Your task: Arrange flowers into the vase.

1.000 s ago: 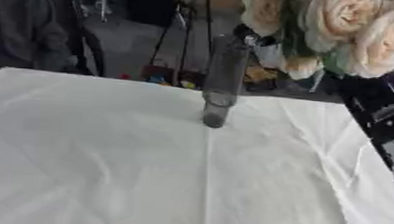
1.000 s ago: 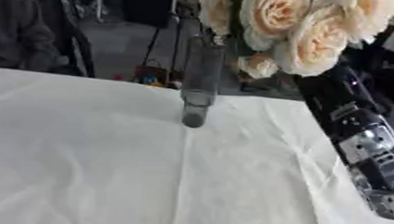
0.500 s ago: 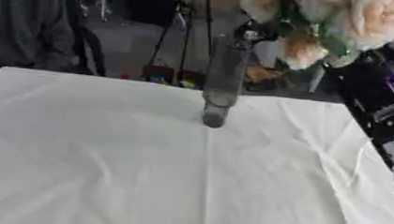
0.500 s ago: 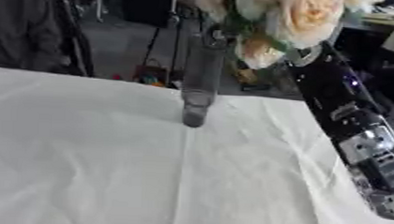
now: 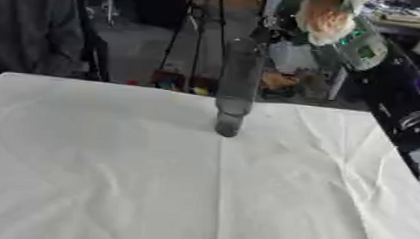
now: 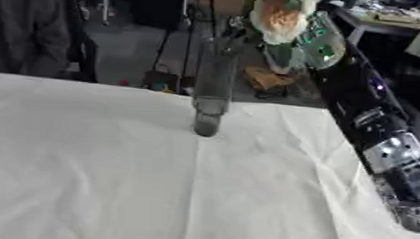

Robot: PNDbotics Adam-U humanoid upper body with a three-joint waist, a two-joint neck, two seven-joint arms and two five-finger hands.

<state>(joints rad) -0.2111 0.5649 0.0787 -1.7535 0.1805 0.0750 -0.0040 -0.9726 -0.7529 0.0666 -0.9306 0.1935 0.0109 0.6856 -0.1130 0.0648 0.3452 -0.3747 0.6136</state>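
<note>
A tall clear glass vase point(image 6: 213, 86) stands upright on the white tablecloth point(image 6: 89, 177), near the table's far edge at the middle. Cream and peach flowers point(image 6: 278, 19) hang in the air above and to the right of the vase's mouth, mostly cut off by the top of the view. My right arm point(image 6: 375, 132) rises from the right edge. Its hand point(image 6: 319, 43) is blurred around the green stems just below the bloom, apart from the vase. My left hand does not show.
A person in dark clothes point(image 5: 33, 30) stands beyond the table's far left corner. Tripod legs point(image 5: 177, 40) and floor clutter lie behind the vase. The cloth has creases on its right half.
The right arm has lifted the flowers upward. Several blooms showed beside the vase top before; now only one bloom remains in view. The vase has stayed in place.
</note>
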